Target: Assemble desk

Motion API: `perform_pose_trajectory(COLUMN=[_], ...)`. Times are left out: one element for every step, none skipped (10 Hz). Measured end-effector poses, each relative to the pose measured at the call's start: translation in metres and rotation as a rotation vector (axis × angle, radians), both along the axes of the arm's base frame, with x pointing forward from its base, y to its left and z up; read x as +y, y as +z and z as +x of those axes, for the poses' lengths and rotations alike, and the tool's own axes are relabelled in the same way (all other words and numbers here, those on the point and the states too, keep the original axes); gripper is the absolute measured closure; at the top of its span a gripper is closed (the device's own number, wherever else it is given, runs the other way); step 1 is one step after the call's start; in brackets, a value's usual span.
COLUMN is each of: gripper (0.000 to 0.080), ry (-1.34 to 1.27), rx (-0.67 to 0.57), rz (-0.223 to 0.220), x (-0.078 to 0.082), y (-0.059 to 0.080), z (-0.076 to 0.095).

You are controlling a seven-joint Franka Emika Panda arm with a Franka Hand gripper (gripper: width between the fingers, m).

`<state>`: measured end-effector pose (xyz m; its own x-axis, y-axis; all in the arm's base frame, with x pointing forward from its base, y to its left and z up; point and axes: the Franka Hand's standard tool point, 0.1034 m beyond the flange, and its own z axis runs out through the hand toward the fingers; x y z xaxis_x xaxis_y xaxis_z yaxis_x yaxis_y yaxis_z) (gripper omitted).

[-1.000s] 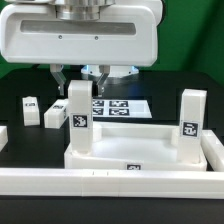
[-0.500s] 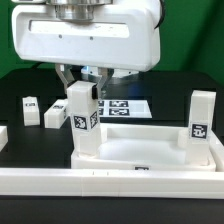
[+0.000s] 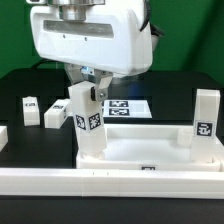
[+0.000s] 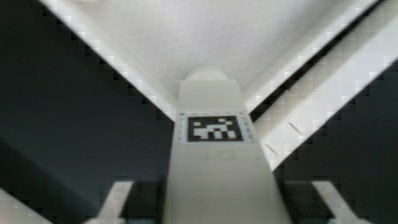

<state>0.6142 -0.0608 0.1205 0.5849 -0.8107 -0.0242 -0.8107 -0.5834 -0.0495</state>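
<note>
The white tray-like tabletop [image 3: 140, 152] lies against the front rail. One white tagged leg [image 3: 86, 125] stands in its corner at the exterior view's left, slightly tilted. My gripper [image 3: 86, 92] is shut on this leg's top, one finger on each side. In the wrist view the leg [image 4: 217, 140] runs up the middle between my fingers [image 4: 119, 200], and the gripper [image 4: 221, 205] straddles it. A second leg [image 3: 207, 116] stands upright in the corner at the exterior view's right. Two loose legs [image 3: 30, 108] [image 3: 53, 116] lie on the black table at the left.
The marker board [image 3: 120, 108] lies flat behind the tabletop. A long white border rail [image 3: 100, 182] runs along the front, and a rail piece [image 3: 3, 135] sits at the far left edge. The tabletop's inner walls [image 4: 107, 50] frame the leg in the wrist view.
My gripper has moved toward the exterior view's right while turning the held leg; its tag has rotated. The tabletop and the right leg have slid right with it.
</note>
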Motion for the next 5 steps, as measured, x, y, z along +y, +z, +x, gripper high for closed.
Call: perform_pose_trajectory(gripper=[0.0508,0.0508,0.0508,0.0502,0.0502], ry=[-0.110,-0.223,-0.271,-0.300,-0.269], rx=[0.006,0.002,0.002,0.003,0.003], rz=[0.002,0.011,0.013,0.014,0.012], x=[0.0024,0.0038,0.0043,0.0046,0.0050], y=[-0.0001,-0.0004,-0.0002,-0.0003,-0.0008], z=[0.0002,0.0021,0.0028,0.0028,0.0025])
